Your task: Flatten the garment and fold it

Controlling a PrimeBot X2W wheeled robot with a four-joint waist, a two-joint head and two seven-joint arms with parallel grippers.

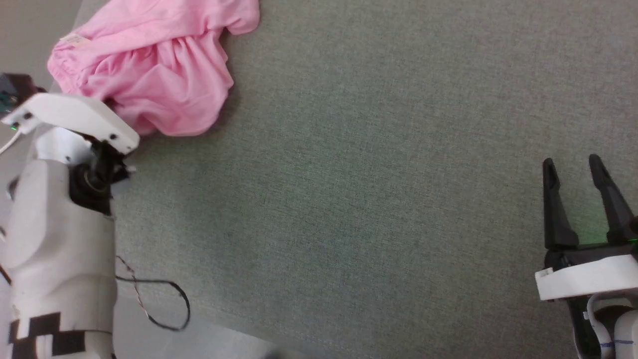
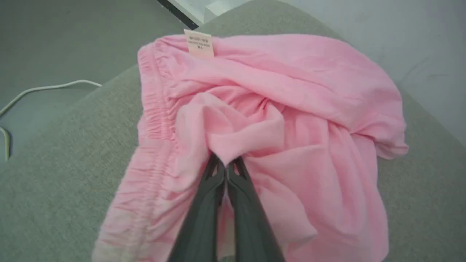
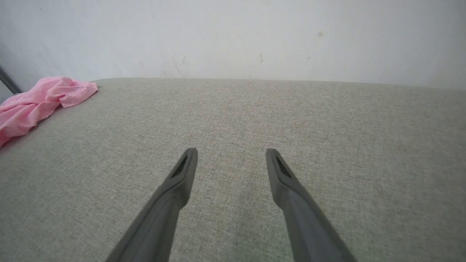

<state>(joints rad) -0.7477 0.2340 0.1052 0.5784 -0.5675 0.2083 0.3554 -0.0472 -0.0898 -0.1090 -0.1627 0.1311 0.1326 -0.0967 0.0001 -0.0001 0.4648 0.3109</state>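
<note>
Closest to me, my left claw [image 2: 225, 165] is pinched all but shut, its two dark fingers meeting on a raised fold near the middle of the garment [image 2: 262, 120], so I have cloth in that grip and nothing else. The pink heap around the pinch is crumpled, with the gathered waistband [image 2: 154, 105] running up one side and the small white label [image 2: 199, 43] at the far end of it. It sits at the far left corner of the grey padded surface [image 1: 374, 174], close to the rounded edge. My right claw [image 1: 572, 162] hangs wide open over bare grey fabric, holding nothing and well apart from the garment. As I judge it, the trouble from here is the grip itself: I cannot tell how many layers are between my fingers, so a pull may drag the whole bundle as a lump instead of spreading it. The cloth looks thin and could slip out of so small a bite. A pull toward the near corner could also carry it over the edge to the floor, where a white cable [image 2: 43, 87] lies. With my other claw so far off, nothing anchors the opposite side. By count: one garment, one waistband, one label, two claws with two fingers each, one white cable, and one dark wire loop [image 1: 164, 304] beside my left forearm.
</note>
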